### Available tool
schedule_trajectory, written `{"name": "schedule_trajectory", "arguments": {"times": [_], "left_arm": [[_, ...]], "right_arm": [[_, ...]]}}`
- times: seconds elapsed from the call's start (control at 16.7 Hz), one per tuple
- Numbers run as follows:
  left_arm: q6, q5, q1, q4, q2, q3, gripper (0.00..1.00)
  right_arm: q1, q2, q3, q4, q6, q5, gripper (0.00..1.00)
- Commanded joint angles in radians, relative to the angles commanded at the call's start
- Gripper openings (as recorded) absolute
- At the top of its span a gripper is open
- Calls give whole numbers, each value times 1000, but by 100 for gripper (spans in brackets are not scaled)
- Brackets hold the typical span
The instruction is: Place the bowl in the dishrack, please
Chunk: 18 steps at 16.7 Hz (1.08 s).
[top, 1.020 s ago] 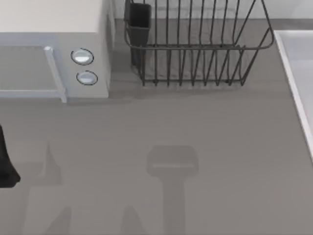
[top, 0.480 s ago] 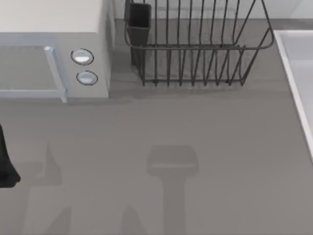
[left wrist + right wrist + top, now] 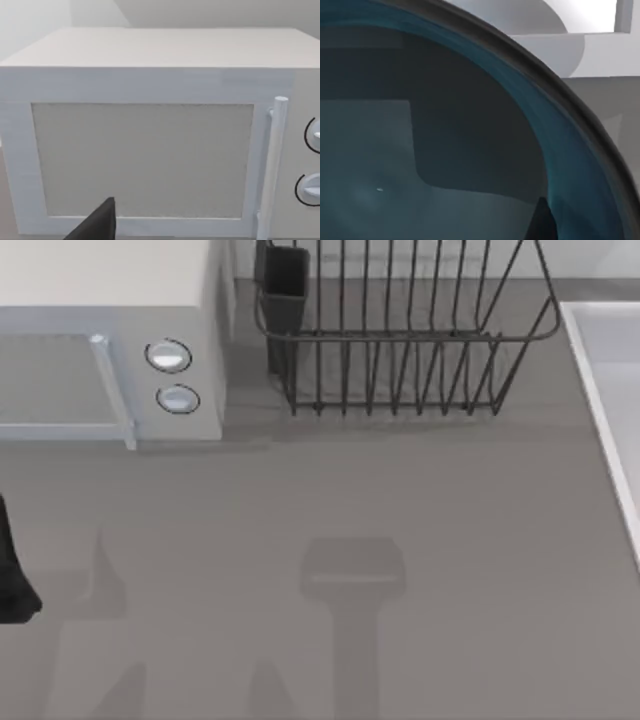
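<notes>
Bowl (image 3: 420, 150) came nearest of all: in my right wrist view its dark teal-blue inside curved close up against the camera, with a darker rim (image 3: 555, 95) sweeping across above it and pale grey shapes beyond that rim. Whether my right jaws had hold of it I could not tell, nor could I tell where over the worktop (image 3: 480, 540) it was. It was not in the dishrack (image 3: 400, 335).

From above, my left arm (image 3: 12, 570) was a dark shape at the left edge of the worktop, on the near side, parked. How my left jaws stood I could not tell either. The grey surface around it was bare, marked by soft shadows, 1 of them (image 3: 352, 570) a broad block shape near the middle.

Farther off, at the far left, stood the pale grey microwave (image 3: 110, 300). My left wrist view faced its closed door (image 3: 145, 155), with the upright bar handle (image 3: 272, 165) beside the door panel and the 2 round knobs (image 3: 168, 356) stacked 1 above the other next to the handle.

Just beside the microwave, at the far middle, stood the dishrack, dark wire with many thin upright tines and a flared rim. Its dark rectangular utensil cup (image 3: 285, 285) sat at the corner nearest the microwave. No dish stood between the tines that I could see.

Along the right edge ran a pale raised-edged surface (image 3: 610, 370), near the rack but apart from it.
</notes>
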Motion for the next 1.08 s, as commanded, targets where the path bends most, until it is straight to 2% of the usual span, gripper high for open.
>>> {"name": "schedule_trajectory", "arguments": {"times": [0.12, 0.18, 0.78, 1.08], "left_arm": [[0, 0, 0, 0, 0, 0, 100], [0, 0, 0, 0, 0, 0, 100], [0, 0, 0, 0, 0, 0, 100], [0, 0, 0, 0, 0, 0, 100]], "right_arm": [[0, 0, 0, 0, 0, 0, 2], [0, 0, 0, 0, 0, 0, 0], [-2, -2, 13, -15, -1, -1, 0], [-6, -11, 226, -236, -16, 0, 0]]}}
